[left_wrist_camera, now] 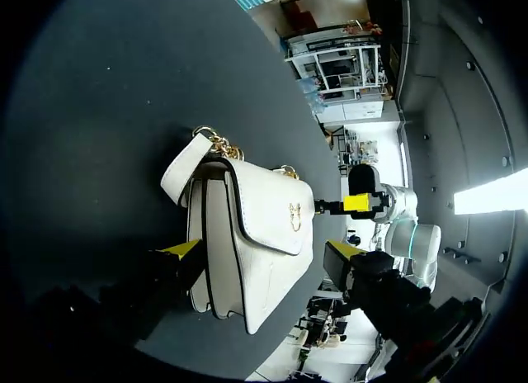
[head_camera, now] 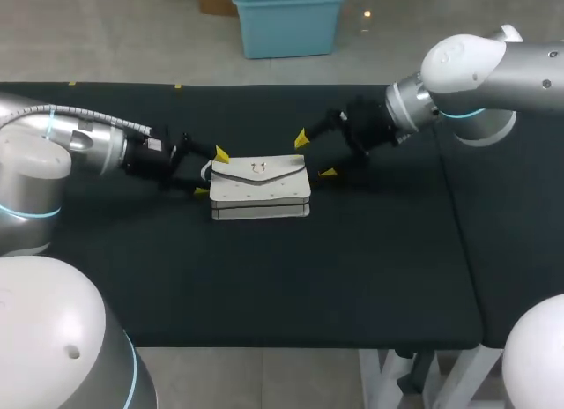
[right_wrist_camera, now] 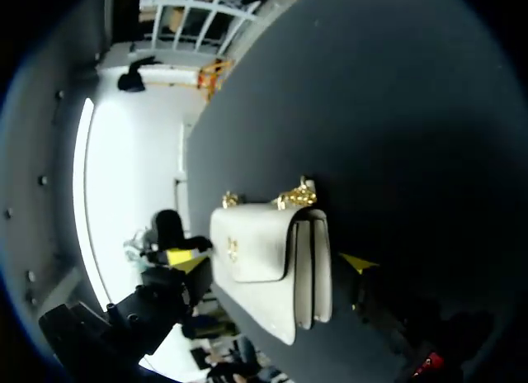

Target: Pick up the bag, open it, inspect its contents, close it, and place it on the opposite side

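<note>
"Where's the bag (head_camera: 260, 189) now?"

"Middle of the frame, lying on its back on the black table (head_camera: 379, 277), with the flap (head_camera: 264, 173) shut and facing up."

"And the arms?"

"One at each end. The left gripper (head_camera: 211, 173) has its fingers spread around the bag's left end, not pinching it. The right gripper (head_camera: 315, 155) is spread too, just off the upper right corner."

"Why both?"

"My guess is one steadies the body while the other works the flap. It isn't being held right now."

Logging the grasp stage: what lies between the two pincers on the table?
The white leather flap handbag, closed, seen in the head view; the left pincer and right pincer each stand open at one end of it.
</note>
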{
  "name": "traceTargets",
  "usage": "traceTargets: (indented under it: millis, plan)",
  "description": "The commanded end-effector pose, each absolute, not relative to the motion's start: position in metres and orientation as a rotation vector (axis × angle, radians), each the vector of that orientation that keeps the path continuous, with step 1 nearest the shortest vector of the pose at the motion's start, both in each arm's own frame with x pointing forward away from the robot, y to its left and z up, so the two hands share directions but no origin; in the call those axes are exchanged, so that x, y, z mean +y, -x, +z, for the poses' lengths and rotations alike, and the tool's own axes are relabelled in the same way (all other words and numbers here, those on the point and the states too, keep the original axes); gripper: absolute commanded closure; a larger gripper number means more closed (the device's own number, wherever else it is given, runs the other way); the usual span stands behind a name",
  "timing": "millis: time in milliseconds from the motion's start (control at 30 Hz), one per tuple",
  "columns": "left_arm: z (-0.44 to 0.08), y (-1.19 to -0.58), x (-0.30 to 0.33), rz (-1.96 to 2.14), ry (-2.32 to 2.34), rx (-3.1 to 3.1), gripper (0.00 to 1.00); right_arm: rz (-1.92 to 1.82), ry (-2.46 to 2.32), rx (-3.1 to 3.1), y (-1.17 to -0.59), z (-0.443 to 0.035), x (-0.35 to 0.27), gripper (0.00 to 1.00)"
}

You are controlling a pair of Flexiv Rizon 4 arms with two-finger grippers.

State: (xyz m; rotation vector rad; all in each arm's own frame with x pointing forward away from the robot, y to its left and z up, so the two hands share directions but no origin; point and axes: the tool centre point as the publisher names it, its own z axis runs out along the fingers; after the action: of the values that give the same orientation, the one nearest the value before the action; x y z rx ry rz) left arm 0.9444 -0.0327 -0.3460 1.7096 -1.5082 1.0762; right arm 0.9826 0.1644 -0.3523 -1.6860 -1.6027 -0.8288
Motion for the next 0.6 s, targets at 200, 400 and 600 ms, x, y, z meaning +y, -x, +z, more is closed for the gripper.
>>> traceTargets:
  millis: [200,400,600]
  plan:
    - [-0.336,-0.930,-0.034,1.076,-1.718,-1.530,0.56,-0.809,1.763,-1.805,-0.976,-0.329,0.136,0.00]
    - [-0.340,-0.930,-0.040,1.016,-1.723,-1.588,0.64,-0.785,1.800,-1.929,-0.979,-0.329,0.116,0.00]
    - [-0.346,-0.932,-0.039,0.987,-1.756,-1.587,0.68,-0.753,1.841,-2.003,-0.982,-0.332,0.101,0.00]
